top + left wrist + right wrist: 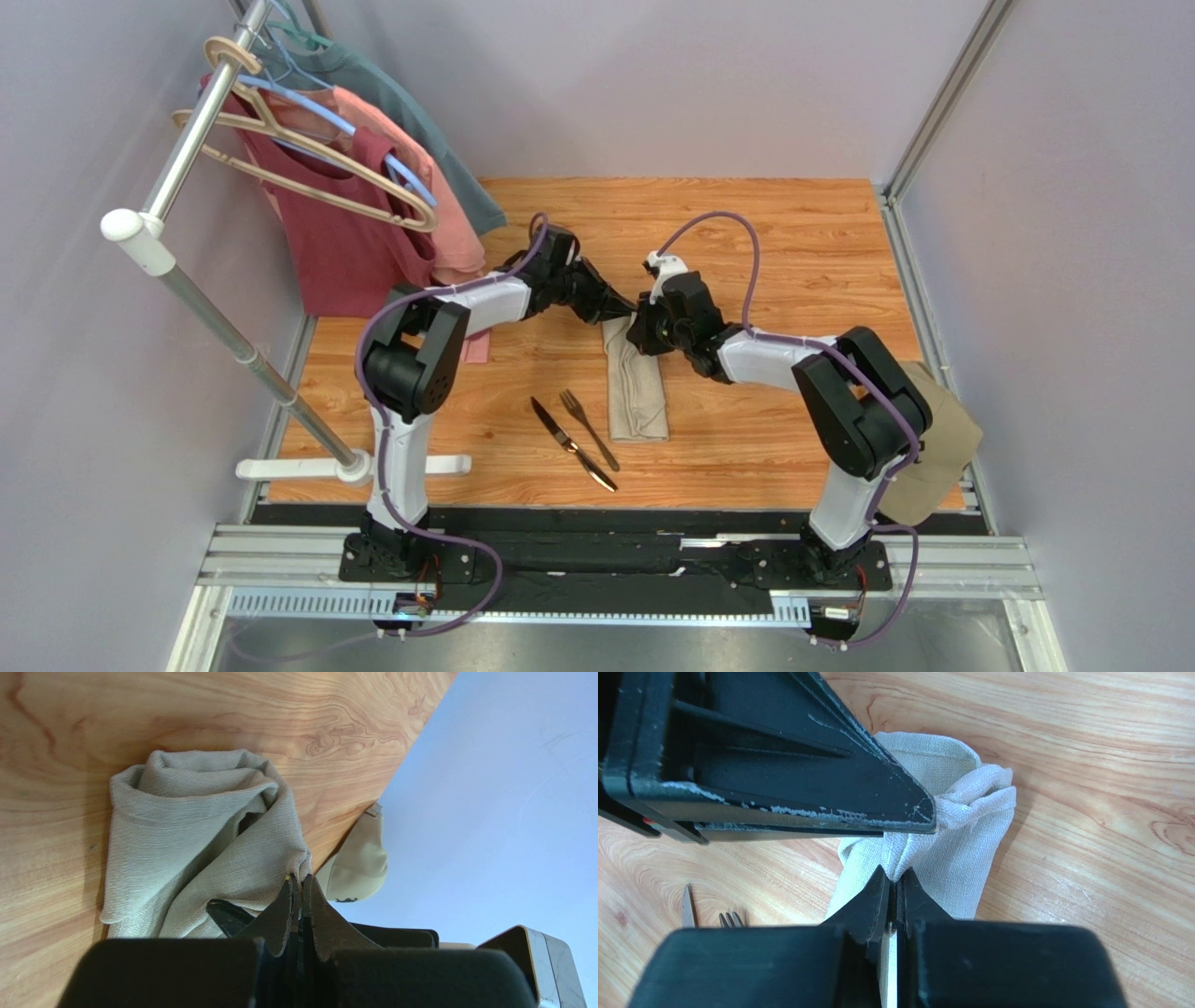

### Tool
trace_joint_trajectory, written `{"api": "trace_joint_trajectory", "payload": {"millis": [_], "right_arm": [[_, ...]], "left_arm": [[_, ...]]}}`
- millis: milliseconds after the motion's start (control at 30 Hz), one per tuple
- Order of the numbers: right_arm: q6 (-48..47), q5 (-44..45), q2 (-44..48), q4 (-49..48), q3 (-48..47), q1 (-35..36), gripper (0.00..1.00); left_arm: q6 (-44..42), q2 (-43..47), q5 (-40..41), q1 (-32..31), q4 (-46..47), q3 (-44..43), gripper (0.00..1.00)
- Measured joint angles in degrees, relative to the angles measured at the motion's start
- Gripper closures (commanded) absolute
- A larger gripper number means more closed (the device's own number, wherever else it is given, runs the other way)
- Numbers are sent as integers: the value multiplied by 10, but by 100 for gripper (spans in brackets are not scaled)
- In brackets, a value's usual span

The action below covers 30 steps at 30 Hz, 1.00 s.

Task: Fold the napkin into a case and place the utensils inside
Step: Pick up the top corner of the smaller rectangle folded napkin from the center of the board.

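You're mid-fold. The napkin [638,395] lies as a narrow strip at the centre of the top view, its far end bunched. Your left gripper [298,885] and right gripper [896,882] are both pinched shut on that end. The fork [589,430] and knife [572,445] lie just left of it, not yet inside. Next, I judge, you should open your left gripper and let go of the napkin, while your right gripper keeps its hold.

No text or label can be read.
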<state>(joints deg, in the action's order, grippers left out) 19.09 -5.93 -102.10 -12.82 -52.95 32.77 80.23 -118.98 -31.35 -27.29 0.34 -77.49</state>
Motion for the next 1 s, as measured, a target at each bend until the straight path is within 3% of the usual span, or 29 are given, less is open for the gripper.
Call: {"api": "trace_joint_trajectory", "payload": {"millis": [67,100,133,233,267,367,467,600,767,833,933,967,1000], "right_arm": [[-5,-2,1,16,-8,-1,100],[-8,-3,3,28,-15,-3,100],[-11,-6,5,41,-20,-4,100],[-23,-15,9,87,-37,-5,100],[-26,-18,9,102,-41,-6,100],[-40,-32,9,161,-64,-10,100],[-53,-41,9,210,-94,-16,100],[-66,-55,9,258,-127,-21,100],[-82,-76,9,282,-136,-26,100],[-87,-85,7,285,-136,-30,100],[-93,-101,-4,279,-136,-32,100],[-94,-107,-9,276,-136,-32,100],[-96,-114,-16,271,-136,-33,100]], "left_arm": [[-44,-5,-2,0,-39,-31,64],[-69,-6,-2,0,-56,-46,41],[-91,-6,-1,0,-66,-57,34],[-161,-1,23,0,-86,-82,35],[-179,3,35,0,-94,-82,39],[-241,25,86,0,-128,-73,63],[-292,64,141,0,-139,-34,78],[-341,121,194,-2,-139,28,80],[-375,137,181,-12,-104,65,59],[-370,134,157,-12,-96,66,57],[-344,127,116,-8,-81,64,38],[-339,124,106,-6,-82,62,18],[-326,119,92,-2,-87,56,17]]}}
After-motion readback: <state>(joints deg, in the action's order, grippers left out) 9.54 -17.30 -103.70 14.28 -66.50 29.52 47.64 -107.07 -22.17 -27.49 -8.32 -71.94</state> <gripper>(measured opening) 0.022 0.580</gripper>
